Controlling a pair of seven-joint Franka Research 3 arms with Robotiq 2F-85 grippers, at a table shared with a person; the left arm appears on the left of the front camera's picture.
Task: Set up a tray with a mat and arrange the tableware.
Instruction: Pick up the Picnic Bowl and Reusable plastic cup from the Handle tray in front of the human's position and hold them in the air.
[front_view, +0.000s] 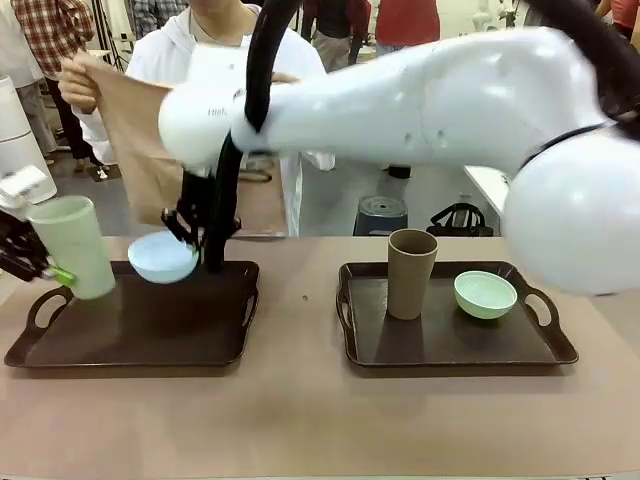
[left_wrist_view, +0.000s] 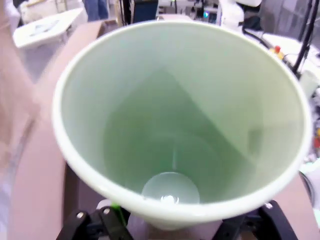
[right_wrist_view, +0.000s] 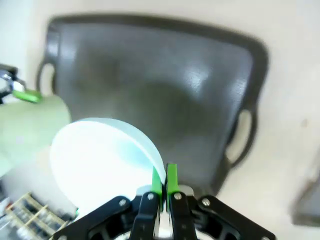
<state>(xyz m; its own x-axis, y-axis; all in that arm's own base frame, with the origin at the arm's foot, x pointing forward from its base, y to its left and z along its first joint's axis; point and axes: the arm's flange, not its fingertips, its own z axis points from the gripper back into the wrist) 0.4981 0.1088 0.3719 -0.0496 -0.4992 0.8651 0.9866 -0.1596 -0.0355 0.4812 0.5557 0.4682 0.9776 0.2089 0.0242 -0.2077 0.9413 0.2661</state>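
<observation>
Both pincers grip tableware at the left tray (front_view: 130, 360), while the right tray (front_view: 450, 358) carries the other two pieces.

We see the left pincer (front_view: 55, 272) clamped around the lower part of the pale green cup (front_view: 75, 245), which leans slightly over the left tray's left edge, by the handle. The right arm reaches across the table (front_view: 300, 420), and the right pincer (front_view: 186, 242) is closed on the rim of the light blue bowl (front_view: 160, 258) at that tray's far edge. The bowl is held clear of the tray. On the right tray the brown cup (front_view: 410, 272) stands upright near the left edge, with the mint green bowl (front_view: 485, 293) just beside it toward the right edge. Beyond the table's far edge, a person's hand (front_view: 80, 80) holds up a brown mat (front_view: 130, 130).
</observation>
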